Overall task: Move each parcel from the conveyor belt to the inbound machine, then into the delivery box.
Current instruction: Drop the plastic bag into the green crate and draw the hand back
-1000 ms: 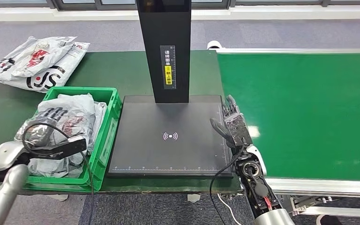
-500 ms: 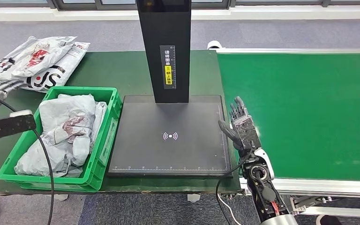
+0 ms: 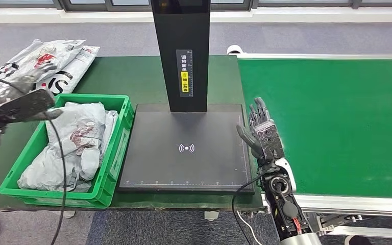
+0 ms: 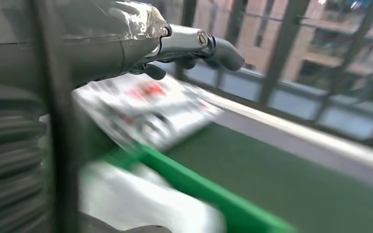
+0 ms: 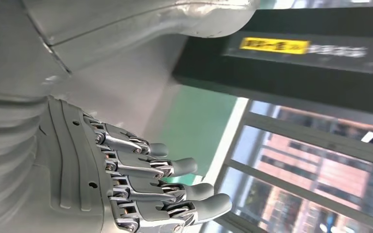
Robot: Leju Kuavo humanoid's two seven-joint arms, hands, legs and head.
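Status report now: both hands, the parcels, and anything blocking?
Right hand open, beside scanner plate. Left hand open, above green box. Parcels in box; conveyor belt bare. No obstruction seen.

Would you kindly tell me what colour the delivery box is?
The delivery box is bright green, clearest in the head view.

- L arm now lifted up & back, away from over the green crate; its left hand sits at the crate's far-left corner, nearer the loose parcels on the table. A sec ago it hung low over the crate's near side.
- Grey parcels in the crate now uncovered, arm no longer across them.
- Right hand has crept a bit toward the belt and risen slightly; fingers apart, upright, holding nothing.
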